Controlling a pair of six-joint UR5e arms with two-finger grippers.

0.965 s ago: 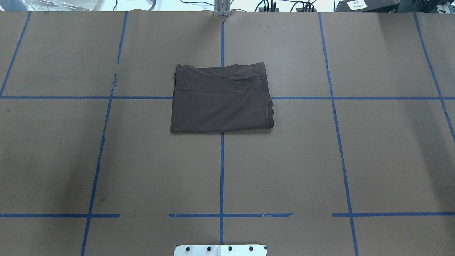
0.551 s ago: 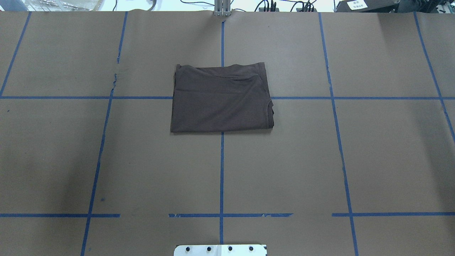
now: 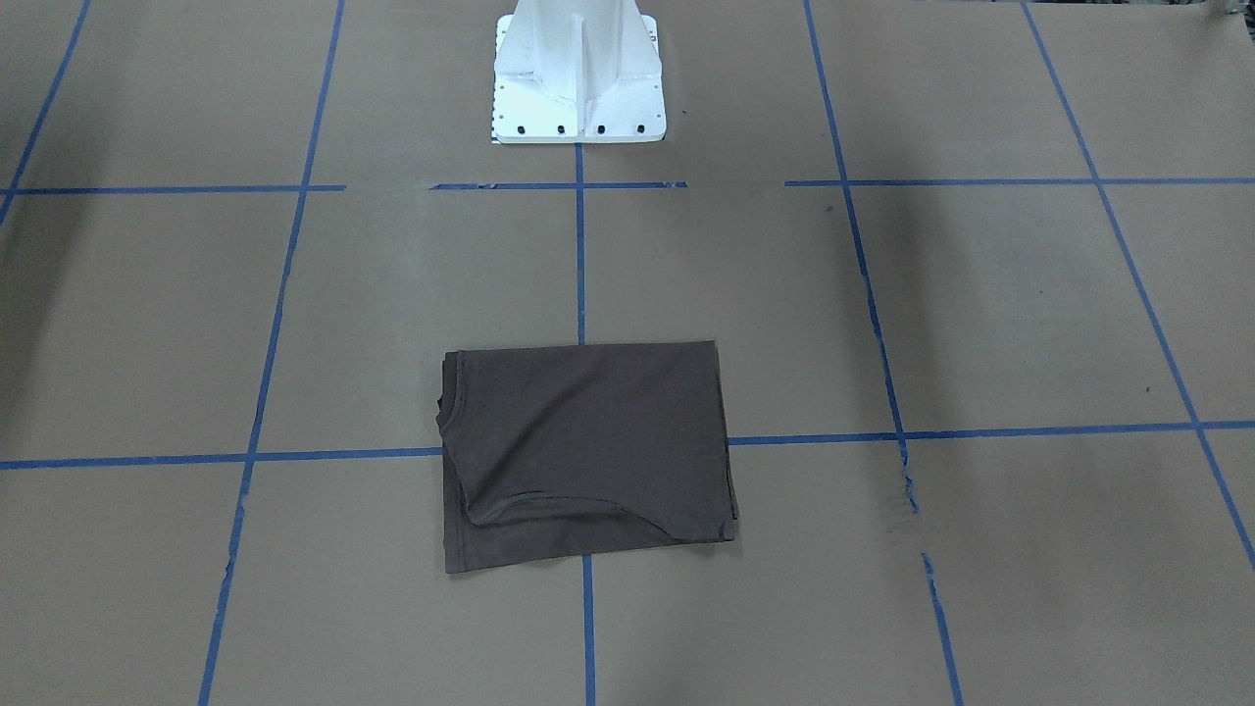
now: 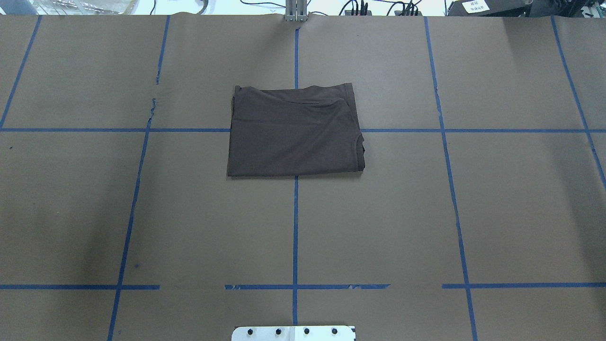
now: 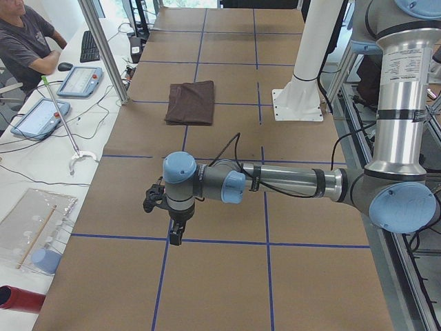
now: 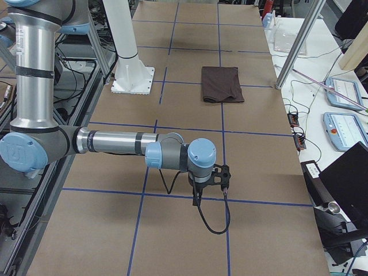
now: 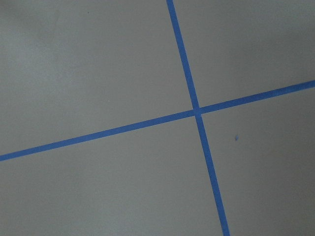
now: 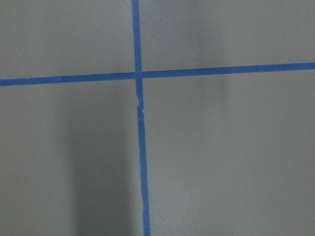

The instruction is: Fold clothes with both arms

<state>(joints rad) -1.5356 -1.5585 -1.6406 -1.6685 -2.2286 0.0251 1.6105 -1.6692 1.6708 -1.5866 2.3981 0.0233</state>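
Brown-papered tabletop [image 4: 473,213] carries the folded shirt [image 4: 293,132] on the centre line, far half. We can't tell whether the left end effector [image 5: 176,231] or right end effector [image 6: 196,197] is spread or pressed; both are well apart from it. Risk: a regrasp could drag its uneven layers open.

T-shirt [image 4: 293,132] is showing plain dark brown-grey, counter [image 4: 521,199] is showing dull brown paper crossed by a blue tape grid [image 4: 295,227], left arm [image 5: 289,183] and right arm [image 6: 115,142] are showing silver-grey tubes with light blue joint caps, pedestal [image 3: 578,69] is showing white.
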